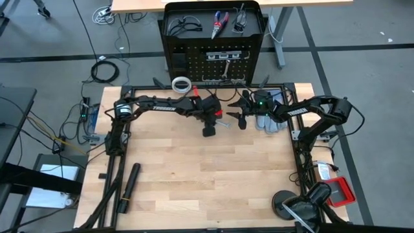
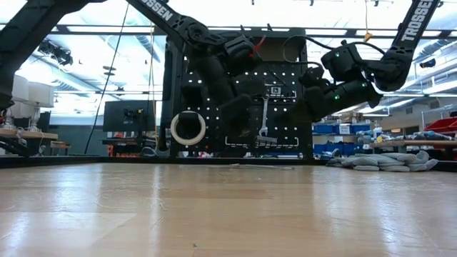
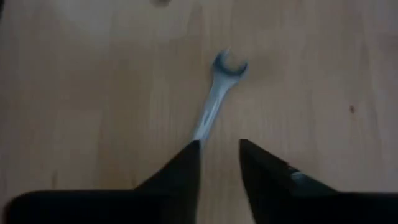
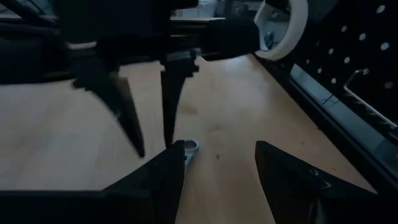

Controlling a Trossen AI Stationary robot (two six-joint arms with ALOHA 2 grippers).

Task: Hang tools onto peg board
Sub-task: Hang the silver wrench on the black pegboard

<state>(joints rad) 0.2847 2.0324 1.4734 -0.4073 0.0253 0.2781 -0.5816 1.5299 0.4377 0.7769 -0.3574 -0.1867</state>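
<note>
While both arms reached over the table's [image 1: 194, 168] far half, the left claw [image 3: 219, 163] pointed down at a small silver wrench [image 3: 214, 102] lying flat on the wood, its fingers [image 3: 186, 168] slightly parted with a narrow gap, the wrench handle running toward that gap; whether they touched it could not be told. High view put the left claw [image 1: 208, 126] near the table's middle, close to the far edge, and the right claw [image 1: 240, 120] just beside it. Right claw [image 4: 219, 168] was half open, holding nothing, low over the table, and its view showed the left claw's fingers [image 4: 171, 93] ahead with the wrench end [image 4: 190, 147] below them. Peg board [image 1: 194, 61] stood upright beyond the far edge. On its top shelf lay pliers [image 1: 220, 21] and glasses [image 1: 182, 24], another pair [image 1: 239, 21] beside the pliers. A black strip with white squares [image 1: 226, 55] sat on the board face, and a wrench [image 2: 263, 118] hung there too. White tape ring [image 1: 182, 83] hung at the board's lower left, seen also in low view [image 2: 188, 128]. A long black cylinder [image 1: 129, 184] lay at the table's near left. Grey gloves [image 1: 268, 120] lay under the right arm.
</note>
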